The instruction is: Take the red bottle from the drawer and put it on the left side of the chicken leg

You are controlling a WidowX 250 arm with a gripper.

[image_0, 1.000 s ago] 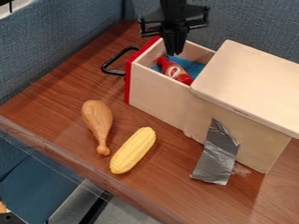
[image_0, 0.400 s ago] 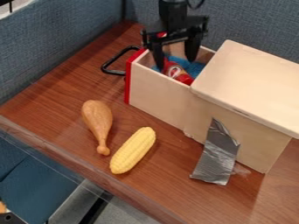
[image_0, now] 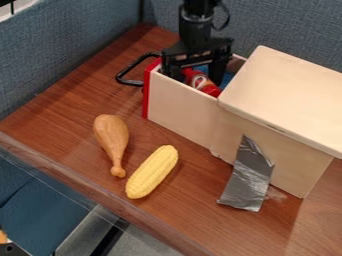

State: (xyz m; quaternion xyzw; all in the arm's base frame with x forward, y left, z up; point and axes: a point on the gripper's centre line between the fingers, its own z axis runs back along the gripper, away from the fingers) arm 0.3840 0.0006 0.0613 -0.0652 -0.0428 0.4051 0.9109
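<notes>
The near drawer wall point(image_0: 177, 105) partly hides the red bottle point(image_0: 209, 89).

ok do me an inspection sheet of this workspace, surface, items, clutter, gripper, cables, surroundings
surface: brown wood-look table, no spills seen
drawer: open, blue cloth inside
bottle: red, lying in the drawer
chicken leg: on the table, left of the corn in view
clutter: corn close by the leg; silver tape from the box onto the table
gripper: over the drawer, fingers apart, bottle's upper part between them, contact unclear
cables: black loop beside the arm
surroundings: blue fabric panels behind the table
</notes>
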